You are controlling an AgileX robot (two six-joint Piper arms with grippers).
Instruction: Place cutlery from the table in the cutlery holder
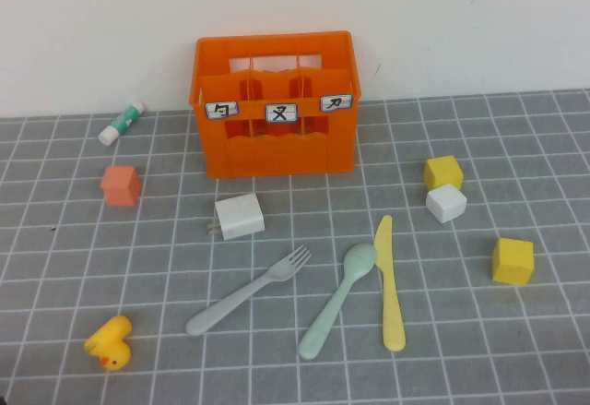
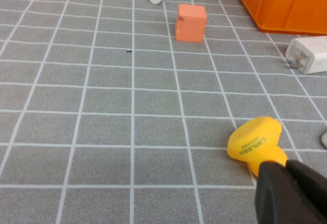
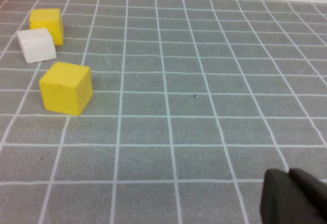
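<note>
1. On the table (image 1: 55,239), in front of the cutlery holder (image 1: 275,151), lie the fork (image 1: 247,291), spoon (image 1: 337,302) and knife (image 1: 388,283), none yet inside.
2. My left gripper (image 2: 291,188) hovers well above the table beside the yellow duck (image 2: 255,143), fingers together on nothing.
3. My right gripper (image 3: 294,198) hovers well above the table near the yellow cube (image 3: 66,88), fingers together, empty.
4. The knife's long axis runs toward the holder; I judge my right arm nearer to it, my left nearer the fork.

Fork (image 1: 247,291), spoon (image 1: 337,301), knife (image 1: 388,283) lie before the cutlery holder (image 1: 276,105).
</note>
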